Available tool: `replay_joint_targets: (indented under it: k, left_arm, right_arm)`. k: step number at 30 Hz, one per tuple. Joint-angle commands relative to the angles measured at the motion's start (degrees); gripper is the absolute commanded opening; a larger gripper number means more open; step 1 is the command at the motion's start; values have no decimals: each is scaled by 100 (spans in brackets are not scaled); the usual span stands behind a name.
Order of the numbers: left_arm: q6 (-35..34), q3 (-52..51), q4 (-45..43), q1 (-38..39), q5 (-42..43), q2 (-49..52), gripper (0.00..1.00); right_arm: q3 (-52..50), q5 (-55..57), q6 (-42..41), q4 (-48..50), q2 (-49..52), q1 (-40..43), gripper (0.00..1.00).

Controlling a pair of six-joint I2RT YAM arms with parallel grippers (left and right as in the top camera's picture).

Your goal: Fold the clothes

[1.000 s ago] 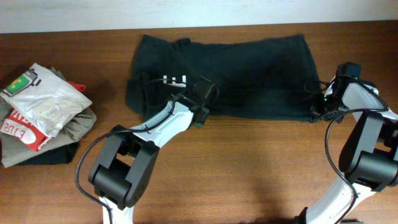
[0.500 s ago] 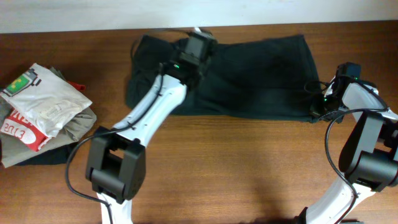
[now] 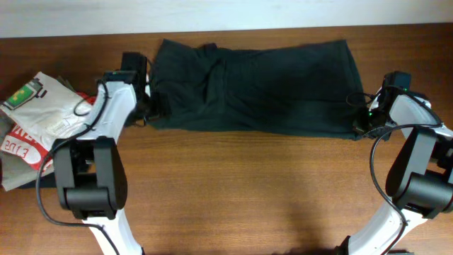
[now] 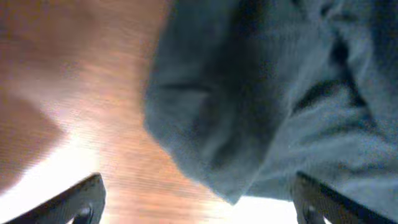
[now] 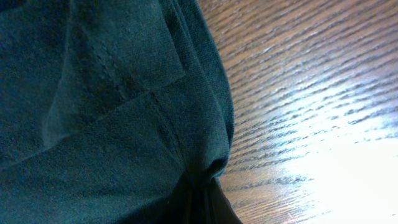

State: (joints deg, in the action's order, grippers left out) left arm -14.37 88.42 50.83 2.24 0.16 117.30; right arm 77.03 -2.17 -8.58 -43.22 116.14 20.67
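The black T-shirt (image 3: 269, 85) lies as a long folded band across the back of the table, plain black side up, no letters showing. My left gripper (image 3: 147, 106) is at the shirt's left edge. In the left wrist view its jaws (image 4: 199, 208) are wide open and empty, with the shirt's edge (image 4: 261, 106) just ahead of them. My right gripper (image 3: 361, 125) is at the shirt's front right corner. In the right wrist view it (image 5: 199, 196) is shut on a pinch of the black fabric (image 5: 112, 93).
A pile of other clothes sits at the far left: a white folded tee with a green label (image 3: 46, 113), a red-and-white printed garment (image 3: 18, 145) and a grey-olive one (image 3: 81, 145). Bare wooden table (image 3: 269, 191) lies in front of the shirt.
My left gripper moved from the shirt's front middle up over the back edge, then to the left edge, now open. The white letters no longer show. The right gripper has not moved.
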Motion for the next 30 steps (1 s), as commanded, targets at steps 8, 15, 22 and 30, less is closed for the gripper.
replay_joint_targets:
  k: [8, 15, 22, 30]
  left_arm:
    - [114, -1360, -1119, -13, 262, 11, 0]
    - [114, -1360, 1427, -107, -380, -146, 0]
    - [116, -1346, 1694, -107, -514, -1340, 99]
    - [1106, -452, 63, -105, -240, -1604, 99]
  right_arm:
    - [-223, 955, 15, -516, 210, 24, 4]
    - [-122, 994, -337, -2083, 153, 503, 4]
    - [229, 540, -352, -2326, -774, 588, 37]
    - [1217, 114, 85, -2682, -1198, 505, 78]
